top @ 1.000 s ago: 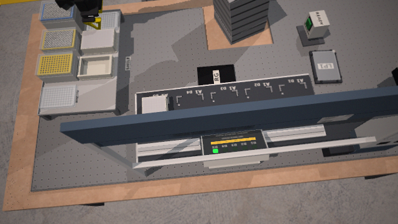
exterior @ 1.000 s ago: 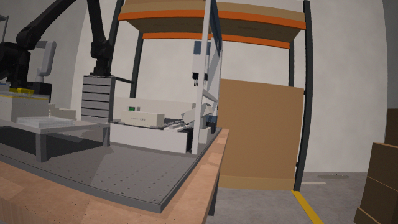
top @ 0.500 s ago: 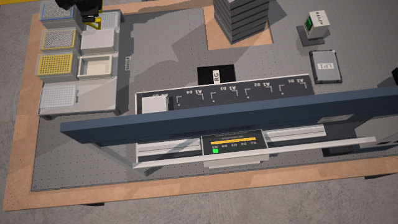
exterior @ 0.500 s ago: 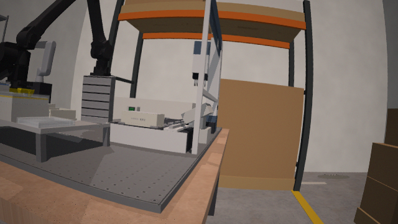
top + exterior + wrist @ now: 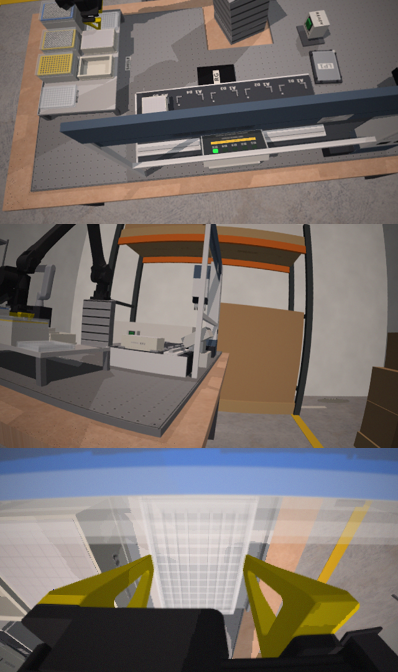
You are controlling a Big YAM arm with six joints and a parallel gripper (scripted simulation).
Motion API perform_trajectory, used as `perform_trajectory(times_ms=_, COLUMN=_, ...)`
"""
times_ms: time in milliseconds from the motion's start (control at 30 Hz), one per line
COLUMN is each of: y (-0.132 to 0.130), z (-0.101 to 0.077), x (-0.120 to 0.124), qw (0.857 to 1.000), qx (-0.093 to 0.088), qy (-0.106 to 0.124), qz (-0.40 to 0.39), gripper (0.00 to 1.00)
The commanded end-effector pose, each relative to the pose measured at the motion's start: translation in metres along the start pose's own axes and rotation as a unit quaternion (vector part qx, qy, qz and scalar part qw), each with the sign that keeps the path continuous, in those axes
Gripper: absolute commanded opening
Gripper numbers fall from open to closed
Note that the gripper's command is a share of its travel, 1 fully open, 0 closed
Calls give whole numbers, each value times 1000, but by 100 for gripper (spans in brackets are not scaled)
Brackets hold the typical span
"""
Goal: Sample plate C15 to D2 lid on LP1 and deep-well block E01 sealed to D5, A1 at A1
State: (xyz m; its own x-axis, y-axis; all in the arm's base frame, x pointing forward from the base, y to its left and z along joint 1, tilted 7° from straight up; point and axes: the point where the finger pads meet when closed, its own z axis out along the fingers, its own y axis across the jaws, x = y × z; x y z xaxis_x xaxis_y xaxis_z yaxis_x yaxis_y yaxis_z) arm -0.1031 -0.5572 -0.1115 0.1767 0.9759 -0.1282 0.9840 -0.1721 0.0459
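My gripper is at the back end of the SHELF. Its yellow fingers are shut on the long sides of a clear sample plate, which still rests on the shelf. I cannot read the plate's label. A white sealed deep-well block sits in position D5 at the left end of the deck. The D2 brackets are empty. The lid park LP1 is empty. The READY key is at the back right.
The shelf also holds three tip racks, a white sealed block, an open reservoir and another clear plate. The regrip nest RG is empty. The gantry beam spans the deck's front. The arm's base column stands at the back.
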Motion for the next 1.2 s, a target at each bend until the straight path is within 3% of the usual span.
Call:
perform_trajectory(times_ms=0, y=8, z=7, x=-5, qw=1000, qx=0, qy=-1, qz=-3, gripper=0)
perform_trajectory(times_ms=267, y=8, z=7, x=-5, qw=1000, qx=0, qy=-1, qz=-3, gripper=0)
perform_trajectory(times_ms=367, y=8, z=5, x=7, qw=1000, qx=0, qy=14, qz=-4, gripper=0)
perform_trajectory(times_ms=433, y=9, z=-21, x=-6, qw=1000, qx=0, qy=-8, qz=-5, gripper=0)
perform_trajectory(times_ms=767, y=7, z=-39, x=-15, qw=1000, qx=1, qy=-18, qz=-6, gripper=0)
perform_trajectory(times_ms=1167, y=3, z=-57, x=-10, qw=1000, qx=1, qy=-13, qz=-6, gripper=0)
